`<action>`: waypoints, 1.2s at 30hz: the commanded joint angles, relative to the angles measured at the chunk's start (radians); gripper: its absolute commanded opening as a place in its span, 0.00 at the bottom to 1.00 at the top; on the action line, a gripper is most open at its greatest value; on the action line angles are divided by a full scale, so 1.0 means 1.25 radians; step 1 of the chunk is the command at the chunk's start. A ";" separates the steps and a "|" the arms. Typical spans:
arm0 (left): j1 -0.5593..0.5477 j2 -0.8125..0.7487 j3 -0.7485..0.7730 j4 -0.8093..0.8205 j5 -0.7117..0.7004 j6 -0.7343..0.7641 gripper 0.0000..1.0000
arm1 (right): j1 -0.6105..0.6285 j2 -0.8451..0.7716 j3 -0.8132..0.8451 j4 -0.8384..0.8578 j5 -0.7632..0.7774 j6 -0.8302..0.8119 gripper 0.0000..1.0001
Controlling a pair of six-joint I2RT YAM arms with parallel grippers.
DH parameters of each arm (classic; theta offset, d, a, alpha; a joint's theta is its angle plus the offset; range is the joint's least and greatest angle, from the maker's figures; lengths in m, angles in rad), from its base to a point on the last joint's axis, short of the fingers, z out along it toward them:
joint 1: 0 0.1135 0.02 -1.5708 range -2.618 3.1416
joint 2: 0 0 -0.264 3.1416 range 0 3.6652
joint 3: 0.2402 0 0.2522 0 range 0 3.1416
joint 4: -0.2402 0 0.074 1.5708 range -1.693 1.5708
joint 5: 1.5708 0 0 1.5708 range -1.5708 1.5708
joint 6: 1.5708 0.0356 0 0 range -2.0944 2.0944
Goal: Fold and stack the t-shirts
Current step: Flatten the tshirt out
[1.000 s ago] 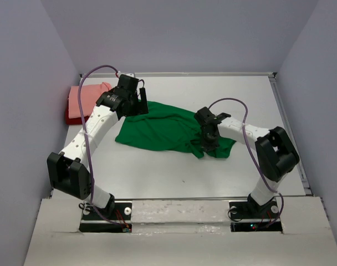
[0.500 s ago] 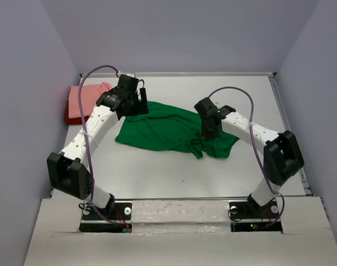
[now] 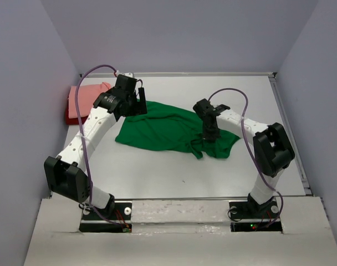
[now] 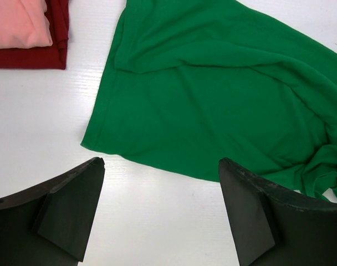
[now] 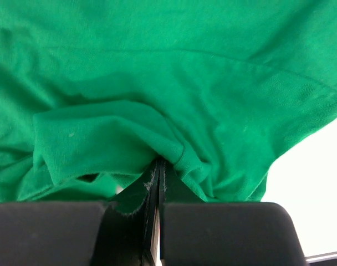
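Note:
A bright green t-shirt lies spread and rumpled across the middle of the white table. My right gripper is shut on a bunched fold near its right end; in the right wrist view the green t-shirt puckers into the closed right gripper. My left gripper hangs open above the shirt's left end. Between its fingertips the left gripper shows bare table, with the green t-shirt beyond. A folded salmon pink t-shirt rests on a folded dark red t-shirt at the far left.
Grey walls close in the table on the left, back and right. A raised rim runs along the back edge and down the right side. Purple cables loop above both arms.
My right gripper, still shut on the green cloth, has moved a little toward the back, dragging the fold along. The left arm has shifted slightly left; its gripper stays open.

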 commanded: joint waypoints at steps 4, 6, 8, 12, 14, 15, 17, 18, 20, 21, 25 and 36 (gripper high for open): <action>-0.001 -0.025 -0.021 0.008 0.010 0.009 0.94 | -0.104 0.013 0.032 -0.031 0.095 -0.008 0.00; -0.002 -0.030 -0.026 0.010 0.009 0.008 0.95 | -0.127 0.009 0.032 -0.031 0.106 -0.018 0.00; -0.002 -0.034 -0.020 0.010 0.009 0.009 0.95 | -0.157 0.014 0.038 -0.032 0.110 -0.040 0.00; -0.002 -0.032 0.006 -0.003 0.004 0.013 0.95 | -0.164 0.026 0.056 -0.018 0.051 -0.088 0.00; -0.002 -0.031 0.007 -0.003 0.003 0.013 0.96 | -0.164 -0.004 0.045 0.006 0.012 -0.105 0.02; -0.002 -0.029 0.006 -0.001 0.005 0.011 0.96 | -0.164 -0.051 0.036 0.018 -0.001 -0.115 0.11; -0.002 -0.027 0.001 0.004 0.008 0.010 0.95 | -0.153 -0.098 0.026 0.026 -0.020 -0.118 0.21; -0.002 -0.026 -0.005 0.006 0.009 0.009 0.95 | -0.140 -0.121 0.029 0.023 -0.052 -0.128 0.25; -0.002 -0.023 -0.009 0.012 0.015 0.008 0.95 | -0.095 -0.177 0.055 -0.010 -0.060 -0.120 0.33; -0.003 -0.016 -0.012 0.013 0.015 0.005 0.96 | -0.079 -0.191 0.066 -0.023 -0.090 -0.117 0.38; -0.003 0.001 -0.022 0.029 0.005 -0.001 0.96 | 0.012 -0.220 0.098 -0.074 -0.120 -0.071 0.38; 0.026 0.104 -0.079 0.099 0.074 -0.024 0.96 | 0.034 -0.173 -0.101 0.123 -0.257 -0.078 0.29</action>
